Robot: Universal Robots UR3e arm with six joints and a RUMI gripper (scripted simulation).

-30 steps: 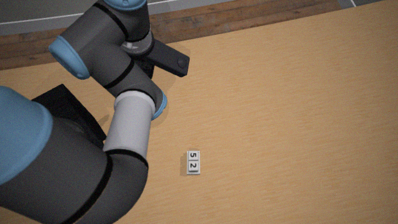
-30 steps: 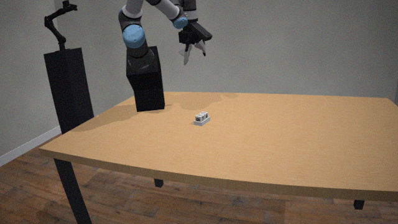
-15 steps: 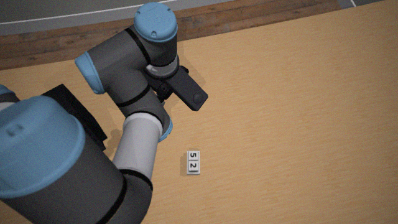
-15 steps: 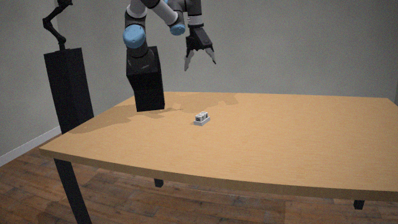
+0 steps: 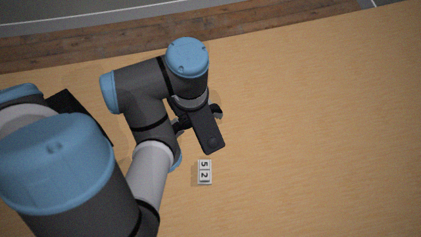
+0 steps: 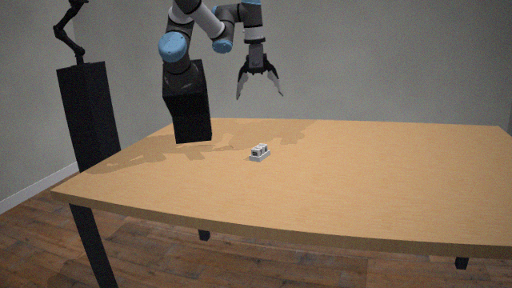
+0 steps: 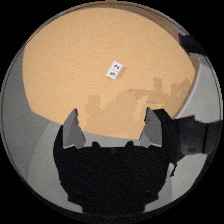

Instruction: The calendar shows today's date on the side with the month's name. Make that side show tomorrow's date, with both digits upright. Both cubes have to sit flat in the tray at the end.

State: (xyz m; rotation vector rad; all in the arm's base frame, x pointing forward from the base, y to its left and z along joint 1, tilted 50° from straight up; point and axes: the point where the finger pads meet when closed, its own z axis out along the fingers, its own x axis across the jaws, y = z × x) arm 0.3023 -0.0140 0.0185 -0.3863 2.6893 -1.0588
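A small grey tray holds two white calendar cubes side by side on the wooden table. From above, one cube (image 5: 204,164) shows a 5 on top and the other cube (image 5: 204,175) shows a 2. The tray also shows in the side view (image 6: 260,152) and, small, in the wrist view (image 7: 114,69). My gripper (image 6: 259,93) hangs high above the table, open and empty, well above and behind the tray. In the wrist view both fingers stand wide apart with nothing between them. The side with the month's name is too small to read.
The arm's black base pedestal (image 6: 186,101) stands at the table's back left. A tall black column (image 6: 88,114) with a camera arm stands beside the table's left edge. The arm's links (image 5: 145,95) hide part of the table in the overhead view.
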